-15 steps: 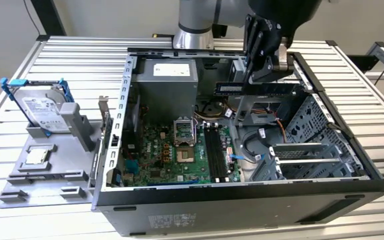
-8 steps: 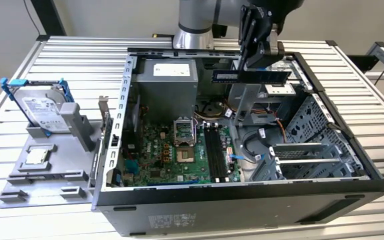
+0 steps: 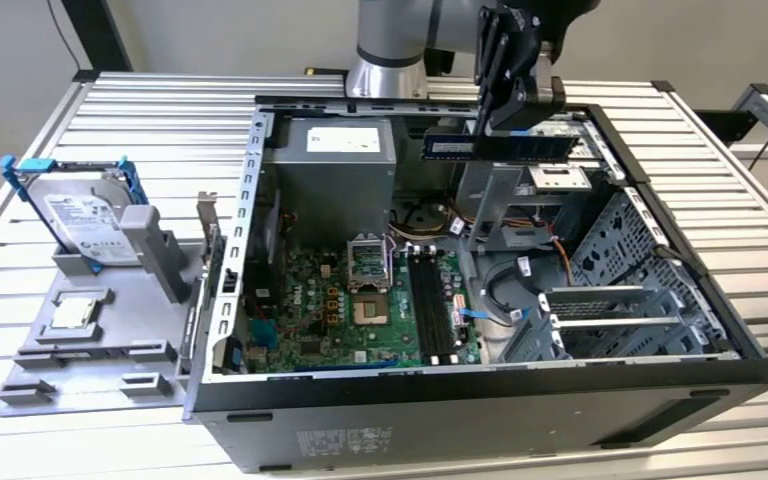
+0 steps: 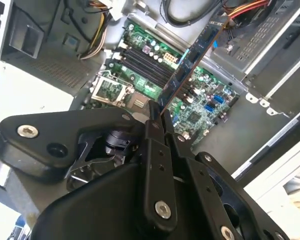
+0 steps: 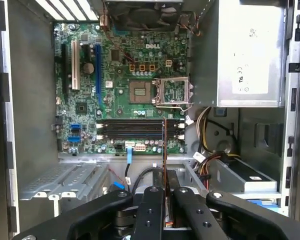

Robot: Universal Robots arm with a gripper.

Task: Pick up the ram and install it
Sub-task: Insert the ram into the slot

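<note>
Tool (image 3: 523, 122) fingers of black metal are clamped flat on the ram (image 3: 471, 147), a long, thin dark blue board with small dark chips. I have it held level, above the open steel case (image 3: 491, 425), at about one o'clock in the exterior view. In the first wrist view its narrow edge (image 5: 164, 145) runs crosswise to the long black memory slots (image 5: 135, 129) on the green motherboard (image 5: 115, 75).

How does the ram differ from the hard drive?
The ram is a thin dark stick, the hard drive a broad silver block in a blue bracket. The gripper holds the ram above the open case; the hard drive stands in a grey holder outside it. Neither is installed.
</note>
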